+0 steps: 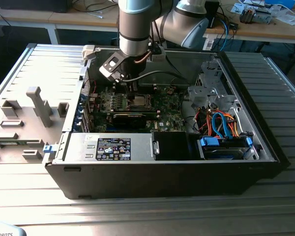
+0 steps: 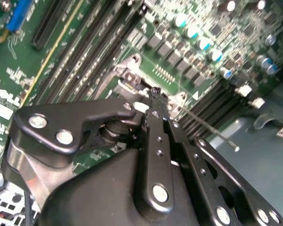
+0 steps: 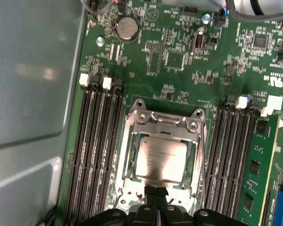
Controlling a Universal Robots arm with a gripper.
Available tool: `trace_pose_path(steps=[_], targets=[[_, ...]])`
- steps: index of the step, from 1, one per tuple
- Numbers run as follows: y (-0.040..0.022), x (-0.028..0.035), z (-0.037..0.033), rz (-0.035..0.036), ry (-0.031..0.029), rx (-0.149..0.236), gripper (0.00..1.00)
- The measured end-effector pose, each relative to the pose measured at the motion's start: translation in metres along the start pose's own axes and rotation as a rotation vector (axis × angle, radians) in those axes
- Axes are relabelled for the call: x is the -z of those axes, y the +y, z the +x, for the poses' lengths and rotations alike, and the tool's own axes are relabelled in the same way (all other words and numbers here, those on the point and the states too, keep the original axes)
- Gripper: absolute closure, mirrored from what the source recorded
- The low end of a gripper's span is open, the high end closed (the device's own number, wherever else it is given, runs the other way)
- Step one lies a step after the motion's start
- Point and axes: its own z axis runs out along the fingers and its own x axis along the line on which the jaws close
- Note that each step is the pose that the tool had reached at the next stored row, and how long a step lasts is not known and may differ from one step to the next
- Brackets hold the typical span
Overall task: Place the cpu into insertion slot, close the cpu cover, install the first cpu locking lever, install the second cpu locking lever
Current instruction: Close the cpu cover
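Closest to the wrist cameras, black two-fingered gripper (image 3: 156, 189) (image 2: 154, 92), fingers pressed together with no gap between them, tips down at one edge of the socket. Nothing pinched between them.

Just past the tips in the first wrist view, small flat square cpu (image 3: 160, 159) with pale silver-grey metal top, seated level inside the insertion slot (image 3: 198, 113), a square socket with silvery metal rim. Around the chip, thin silvery cpu cover (image 3: 167, 123), a frame plate lying down over the socket, chip showing through its square window.

In the second wrist view, thin silvery wire lever (image 2: 212, 133) slanting out from a socket corner just beside the fingertips.

On both sides of the socket, long black memory slots (image 3: 96, 150). Beneath all of it, wide green motherboard (image 3: 179, 61); further along it, round silver coin cell (image 3: 126, 27).

In the exterior view, grey robot arm (image 1: 135, 29) reaching down into the open black computer case (image 1: 162, 179), on a ribbed grey metal table (image 1: 137, 216). Beyond, wooden workbenches (image 1: 78, 19).
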Motion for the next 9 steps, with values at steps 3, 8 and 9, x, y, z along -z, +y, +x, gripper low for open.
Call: trace_pose_path(steps=[3, 8, 9], targets=[[0.0038, -0.0027, -0.0007, 0.0014, 0.0002, 0.0, 0.89], [0.004, -0.0076, -0.0008, 0.0021, 0.0002, 0.0, 0.89], [0.004, -0.0077, -0.0008, 0.0022, 0.0001, 0.0, 0.89]])
